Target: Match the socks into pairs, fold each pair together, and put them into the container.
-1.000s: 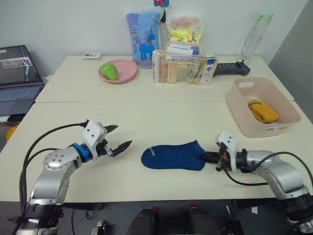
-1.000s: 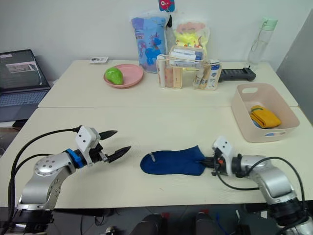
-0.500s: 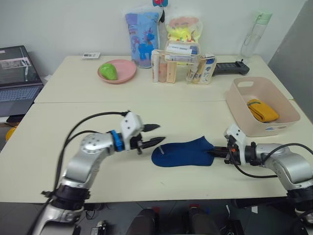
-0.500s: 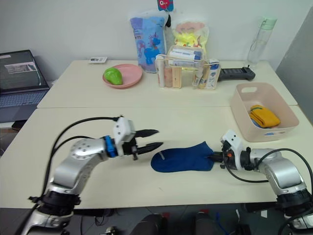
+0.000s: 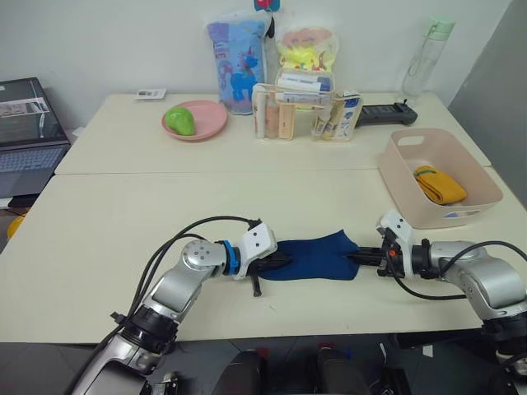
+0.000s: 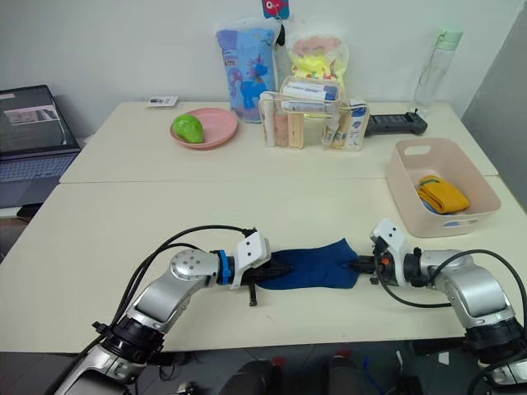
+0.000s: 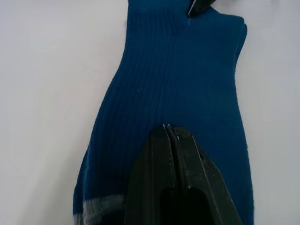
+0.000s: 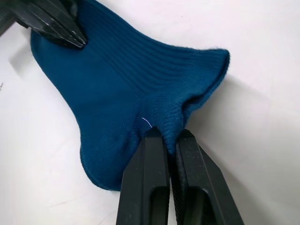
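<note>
Over the last second our left tool [image 5: 276, 263] swung in from the open bench at our left and reached the near end of the navy blue knit sock [image 5: 317, 256], while the sock itself slid a little toward our right. Our left wrist view showed that tool's two black fingers [image 7: 174, 185] pressed together on top of the fabric near the grey band, so we judged it closed on the sock. Our right tool [image 5: 362, 259] was likewise pinched shut on the opposite end, the knit bunched up between its fingers [image 8: 157, 183]. The navy sock lay flat on the cream bench [image 5: 123, 214], stretched between both tools, near the front edge.

As for progress, we saw a folded mustard yellow bundle [image 5: 439, 184] already lying in the pale pink rectangular plastic tub [image 5: 412, 210] at our right, so we took one pair as finished. We could not tell whether the navy piece was one sock or two stacked. By our reckoning it was not yet folded or put in the tub.
</note>
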